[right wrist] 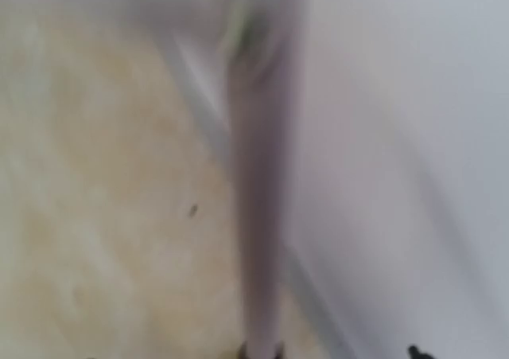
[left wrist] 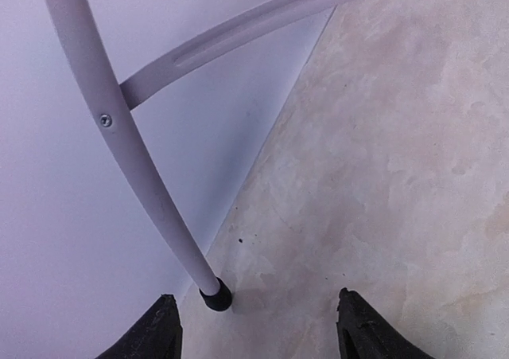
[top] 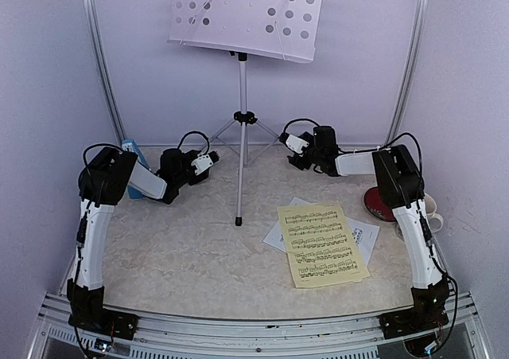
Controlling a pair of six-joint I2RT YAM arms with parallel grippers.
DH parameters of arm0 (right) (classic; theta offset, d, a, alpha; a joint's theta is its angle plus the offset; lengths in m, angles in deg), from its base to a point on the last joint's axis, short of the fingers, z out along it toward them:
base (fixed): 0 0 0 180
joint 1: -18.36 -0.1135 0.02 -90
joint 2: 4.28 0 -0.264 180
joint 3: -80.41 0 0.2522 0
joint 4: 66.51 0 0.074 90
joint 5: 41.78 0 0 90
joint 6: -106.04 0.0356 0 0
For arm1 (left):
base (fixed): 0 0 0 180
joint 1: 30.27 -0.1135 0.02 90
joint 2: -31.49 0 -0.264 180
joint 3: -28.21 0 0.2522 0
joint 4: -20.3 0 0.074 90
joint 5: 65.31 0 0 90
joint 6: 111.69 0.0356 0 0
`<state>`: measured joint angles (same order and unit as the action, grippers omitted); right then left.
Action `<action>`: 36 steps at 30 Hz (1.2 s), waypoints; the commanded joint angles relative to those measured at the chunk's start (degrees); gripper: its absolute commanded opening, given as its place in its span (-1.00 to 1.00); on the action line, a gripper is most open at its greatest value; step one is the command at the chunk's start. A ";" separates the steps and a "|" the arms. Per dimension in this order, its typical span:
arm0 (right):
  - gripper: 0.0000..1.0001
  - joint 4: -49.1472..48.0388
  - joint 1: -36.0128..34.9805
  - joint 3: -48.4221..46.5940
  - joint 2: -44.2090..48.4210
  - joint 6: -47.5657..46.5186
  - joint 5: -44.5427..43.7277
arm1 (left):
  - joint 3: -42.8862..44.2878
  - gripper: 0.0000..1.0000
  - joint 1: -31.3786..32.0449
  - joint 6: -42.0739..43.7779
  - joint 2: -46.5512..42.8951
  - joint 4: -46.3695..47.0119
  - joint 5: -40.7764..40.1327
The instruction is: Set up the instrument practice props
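Two claws flank the silver tripod music stand (top: 242, 96), which stands at the rear centre of the worktop (top: 175, 255), one claw near each rearward leg. Judged from this arrangement, the step in hand is to position or steady the stand by its feet before anything is placed on it. The left claw (left wrist: 256, 315) is spread, its dark fingers (left wrist: 159, 331) well apart low over the worktop. The rubber-capped foot (left wrist: 215, 297) of one leg lies just beside one finger and is not pinched. The right claw (top: 294, 156) sits close to the opposite leg; its wrist view is blurred, but it is spread wide. The stand's long axis, the mast, is upright. The third leg points toward the near edge, and the white perforated desk (top: 246, 13) at the top faces the arms. The yellow sheet (top: 322, 243) lies flat to the right of the stand, overlapping the white sheet (top: 364, 239), its long axis running roughly near to far; neither is yet on the desk. The small blue metronome (top: 132, 150) stands at the left rear, partly hidden behind the left arm, its facing unclear.
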<state>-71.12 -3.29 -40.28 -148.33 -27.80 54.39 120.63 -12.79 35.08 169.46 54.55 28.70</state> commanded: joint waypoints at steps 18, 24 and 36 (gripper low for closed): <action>0.83 6.58 -2.17 19.02 29.63 39.90 13.37 | -12.72 0.37 7.31 -55.14 -30.79 -23.88 4.15; 0.78 3.25 -2.17 29.55 34.80 46.40 17.70 | -29.20 0.37 9.64 -64.84 -36.35 -10.95 11.93; 1.00 1.74 -2.52 35.68 49.42 80.06 27.78 | -30.21 0.31 16.02 -71.01 -29.39 -2.11 13.33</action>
<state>-67.60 -5.39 -5.57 -105.32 35.94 78.06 89.26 2.31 -31.75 137.61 46.55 40.98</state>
